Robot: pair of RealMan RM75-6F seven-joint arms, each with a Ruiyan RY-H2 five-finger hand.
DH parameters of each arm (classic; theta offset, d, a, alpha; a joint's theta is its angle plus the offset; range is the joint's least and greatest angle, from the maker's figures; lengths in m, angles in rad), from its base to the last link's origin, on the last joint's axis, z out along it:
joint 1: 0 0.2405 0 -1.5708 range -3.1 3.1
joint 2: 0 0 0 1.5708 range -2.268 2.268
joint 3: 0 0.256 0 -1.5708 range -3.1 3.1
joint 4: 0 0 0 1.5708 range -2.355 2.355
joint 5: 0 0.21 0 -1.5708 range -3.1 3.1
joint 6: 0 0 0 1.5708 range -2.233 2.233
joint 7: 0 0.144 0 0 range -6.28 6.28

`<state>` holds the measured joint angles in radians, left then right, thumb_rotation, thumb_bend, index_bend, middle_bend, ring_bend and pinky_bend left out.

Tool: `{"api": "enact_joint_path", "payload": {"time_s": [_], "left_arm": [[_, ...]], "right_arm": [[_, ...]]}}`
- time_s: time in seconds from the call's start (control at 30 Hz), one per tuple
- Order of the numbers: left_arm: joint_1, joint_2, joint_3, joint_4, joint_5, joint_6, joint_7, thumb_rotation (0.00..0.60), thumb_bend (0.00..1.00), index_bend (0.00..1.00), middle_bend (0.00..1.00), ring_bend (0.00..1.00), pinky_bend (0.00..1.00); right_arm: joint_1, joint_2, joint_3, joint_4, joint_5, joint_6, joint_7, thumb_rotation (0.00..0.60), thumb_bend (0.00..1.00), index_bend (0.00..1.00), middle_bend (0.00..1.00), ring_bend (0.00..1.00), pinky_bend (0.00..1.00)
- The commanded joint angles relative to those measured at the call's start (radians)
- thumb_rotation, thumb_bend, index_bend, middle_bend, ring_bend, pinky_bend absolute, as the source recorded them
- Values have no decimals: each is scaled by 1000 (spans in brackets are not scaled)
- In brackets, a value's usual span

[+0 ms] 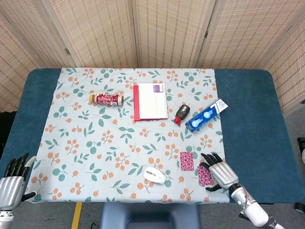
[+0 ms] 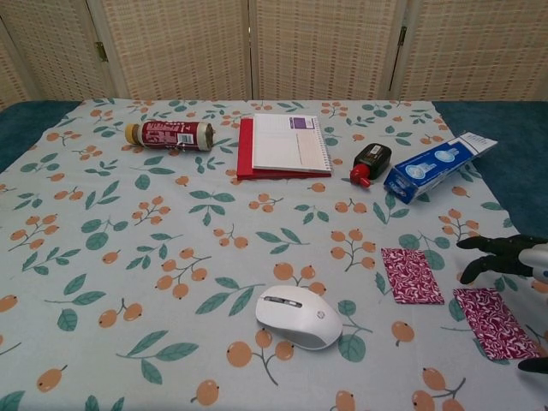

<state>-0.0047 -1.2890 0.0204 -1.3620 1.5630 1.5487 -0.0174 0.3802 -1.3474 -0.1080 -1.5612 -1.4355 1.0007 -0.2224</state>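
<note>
My right hand (image 1: 220, 174) hovers at the front right corner of the floral cloth, fingers apart and holding nothing. In the chest view only its dark fingertips (image 2: 492, 253) reach in from the right edge. Just beside and under it lies a magenta patterned square (image 1: 204, 175) (image 2: 494, 322), flat on the cloth. A second magenta square (image 1: 187, 161) (image 2: 412, 275) lies a little to the left. A white mouse (image 1: 155, 176) (image 2: 298, 316) sits further left. My left hand (image 1: 13, 177) stays off the table's front left corner, fingers extended and holding nothing.
At the back of the floral cloth (image 1: 95, 138) lie a red-labelled bottle (image 1: 107, 98) on its side, a red-edged notebook (image 1: 150, 101), a small black bottle with a red cap (image 1: 181, 113) and a blue box (image 1: 206, 115). Blue table surface (image 1: 252, 119) shows on both sides.
</note>
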Motion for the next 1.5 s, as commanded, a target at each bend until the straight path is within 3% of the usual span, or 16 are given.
{"api": "enact_joint_path", "payload": {"time_s": [0.03, 1.0, 1.5], "left_arm": [[1, 0, 0, 2, -2, 1, -2, 600, 234, 127, 35, 75, 0], [-1, -2, -2, 6, -5, -6, -5, 600, 234, 127, 35, 74, 0], [-1, -4, -1, 8, -4, -6, -4, 600, 234, 127, 35, 74, 0]], "right_arm": [[2, -1, 2, 3, 8, -11, -6, 475, 110, 203, 10, 0, 0], [7, -24, 24, 46, 45, -42, -17, 475, 110, 200, 15, 0, 0], [-3, -24, 21, 48, 33, -23, -8, 478, 110, 319, 34, 0, 0]]}}
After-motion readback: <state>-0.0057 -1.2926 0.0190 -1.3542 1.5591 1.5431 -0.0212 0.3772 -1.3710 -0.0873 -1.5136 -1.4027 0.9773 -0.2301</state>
